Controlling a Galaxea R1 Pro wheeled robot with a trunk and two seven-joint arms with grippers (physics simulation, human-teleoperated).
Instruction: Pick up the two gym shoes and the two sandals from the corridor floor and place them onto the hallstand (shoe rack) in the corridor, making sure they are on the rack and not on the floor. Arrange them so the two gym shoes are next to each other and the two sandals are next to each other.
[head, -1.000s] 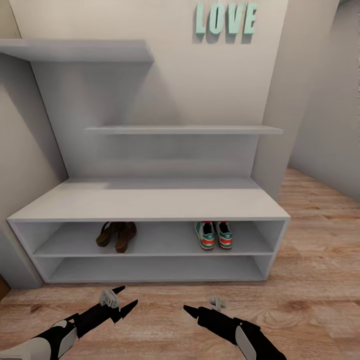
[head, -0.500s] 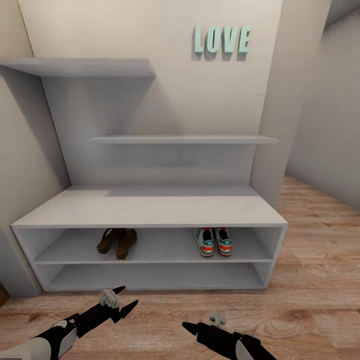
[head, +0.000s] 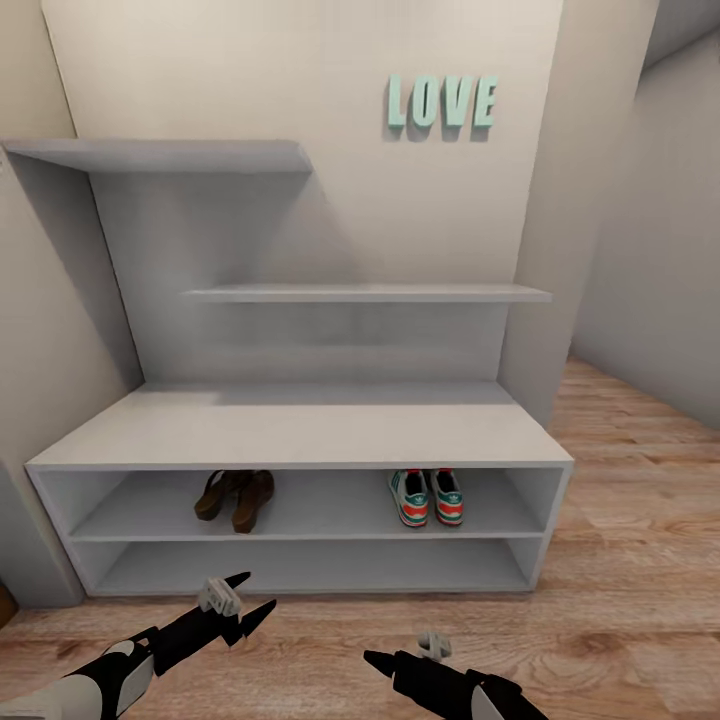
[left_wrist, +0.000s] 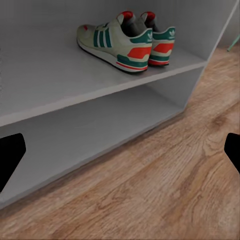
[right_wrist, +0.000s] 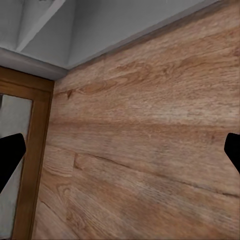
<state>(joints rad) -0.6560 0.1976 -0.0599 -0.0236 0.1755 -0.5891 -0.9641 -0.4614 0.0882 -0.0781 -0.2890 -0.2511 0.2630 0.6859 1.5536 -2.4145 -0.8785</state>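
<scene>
The hallstand (head: 300, 430) stood against the wall with its two stepped shelves above, and both pairs were already in its upper open bay; the two sandals (head: 236, 496) lay close together towards the left of that shelf, touching or nearly so, and the two gym shoes (head: 427, 497) sat side by side towards the right, heels outward, well apart from the sandals; the left wrist view showed the gym shoes (left_wrist: 127, 41) resting squarely on the shelf board, one just beside the other, with the lower bay beneath them bare; no shoe lay on the corridor floor (head: 620, 560) as far as the head view reached; the left gripper (head: 247, 598) hung low over the planks in front of the rack, its fingers spread wide with nothing between them; the right gripper (head: 378, 660) hung near the bottom edge of the head view, and from that angle I could not tell its spread, though the right wrist view showed its two dark fingertips (right_wrist: 11, 155) at opposite edges with bare floor between, so I judged it wide and empty too; by these pictures the task looked essentially finished, each pair on the rack and together, and what was left seemed no more than drawing the arms clear.
</scene>
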